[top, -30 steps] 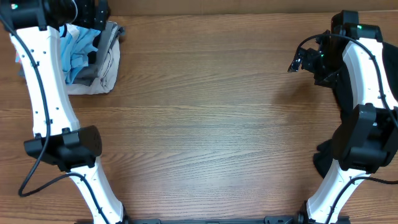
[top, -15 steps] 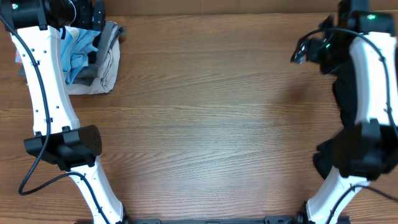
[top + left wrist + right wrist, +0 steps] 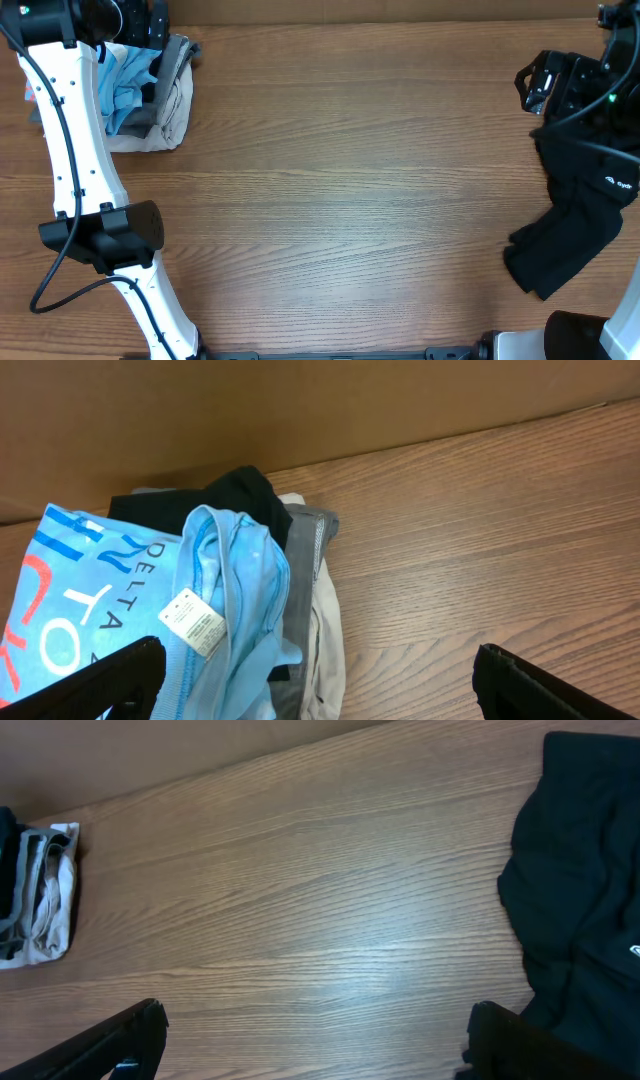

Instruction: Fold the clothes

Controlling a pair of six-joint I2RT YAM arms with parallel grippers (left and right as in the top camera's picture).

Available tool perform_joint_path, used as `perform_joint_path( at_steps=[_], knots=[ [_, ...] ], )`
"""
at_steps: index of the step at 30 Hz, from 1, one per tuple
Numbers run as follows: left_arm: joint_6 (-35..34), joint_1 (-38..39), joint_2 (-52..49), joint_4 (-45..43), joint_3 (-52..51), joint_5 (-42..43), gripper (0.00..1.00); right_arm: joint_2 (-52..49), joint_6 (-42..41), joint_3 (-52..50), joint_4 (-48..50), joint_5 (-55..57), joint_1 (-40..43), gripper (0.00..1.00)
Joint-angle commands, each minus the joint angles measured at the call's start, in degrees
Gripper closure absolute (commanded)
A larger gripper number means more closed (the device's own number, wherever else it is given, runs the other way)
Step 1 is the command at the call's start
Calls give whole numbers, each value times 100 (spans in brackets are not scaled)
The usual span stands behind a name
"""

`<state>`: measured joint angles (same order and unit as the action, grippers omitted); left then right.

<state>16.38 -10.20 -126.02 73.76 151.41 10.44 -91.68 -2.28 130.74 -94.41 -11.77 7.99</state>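
A light blue T-shirt (image 3: 235, 610) with white and red-pink lettering lies crumpled in a pile at the table's far left corner, also seen from overhead (image 3: 122, 85). My left gripper (image 3: 315, 695) hovers over the pile, open and empty, its fingers either side of the shirt's edge; overhead it is at the top left (image 3: 150, 30). A black garment (image 3: 580, 215) with a small white logo lies loose at the right edge. My right gripper (image 3: 310, 1045) is open and empty over bare wood, the black garment (image 3: 580, 870) just to its right; overhead it is at the right (image 3: 532, 88).
The pile also holds a grey-white garment (image 3: 318, 610) and a dark piece (image 3: 245, 495). A brown cardboard wall (image 3: 300, 410) runs along the table's back edge. The wooden table (image 3: 350, 190) stretches between the two arms.
My right arm has swung right and back, away from the table's middle, uncovering the black garment. The left arm and the pile have not moved.
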Motion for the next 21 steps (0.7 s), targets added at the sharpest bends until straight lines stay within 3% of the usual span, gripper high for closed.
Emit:
perform_joint_path(
  at_steps=[1,9,15,21],
  knots=[
    [-120,20,-24,-7,-24,-33,0,-125,59,11,15,-2,-4,0],
    [-120,20,-24,-7,-24,-35,0,-111,61,11,-9,179,-63,0],
    [-120,20,-24,-4,-24,-35,0,479,61,-577,1687,503,-704,0],
    [-120,20,-24,-7,-24,-35,0,1685,55,-2614,3788,614,-1228,0]
  ],
)
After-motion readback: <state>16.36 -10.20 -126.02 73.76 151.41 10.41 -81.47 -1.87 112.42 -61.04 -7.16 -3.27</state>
